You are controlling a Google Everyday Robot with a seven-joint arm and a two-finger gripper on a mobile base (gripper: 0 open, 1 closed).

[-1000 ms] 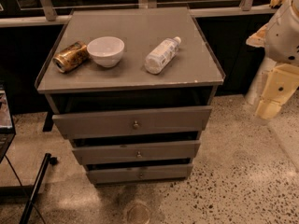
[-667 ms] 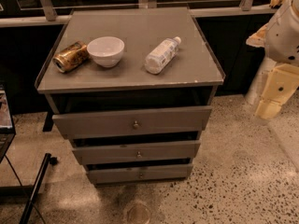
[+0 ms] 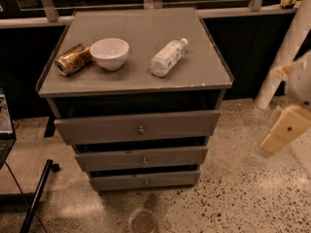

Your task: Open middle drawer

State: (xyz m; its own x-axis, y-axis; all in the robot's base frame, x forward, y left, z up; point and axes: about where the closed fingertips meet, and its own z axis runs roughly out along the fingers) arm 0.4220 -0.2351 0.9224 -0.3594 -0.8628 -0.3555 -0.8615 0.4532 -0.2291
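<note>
1. Grey table (image 3: 146, 25) with three drawers fills the centre of the frame and stands on a speckled floor (image 3: 233, 198).
2. Middle drawer (image 3: 116, 159) is centre frame, slightly below the middle. It sits between the wider top drawer (image 3: 97, 128) and the narrower bottom drawer (image 3: 180, 179), with dark gaps above and below its front.
3. The middle drawer has a small round metal knob (image 3: 144, 161) at the centre of its panel. Nothing touches it.
4. Hand (image 3: 285, 130) is at the right edge of the frame, about level with the top drawer. It is a cream-coloured block, well apart from the table and all drawers. It is released. It is grasping nothing that shows.
5. On the table top, left to right:
   - a gold can (image 3: 73, 59) lying on its side
   - a white bowl (image 3: 110, 53) upright, just beside the can
   - a clear plastic bottle (image 3: 167, 57) lying on its side, cap toward the upper right
6. A black pole (image 3: 36, 193) leans at lower left.
</note>
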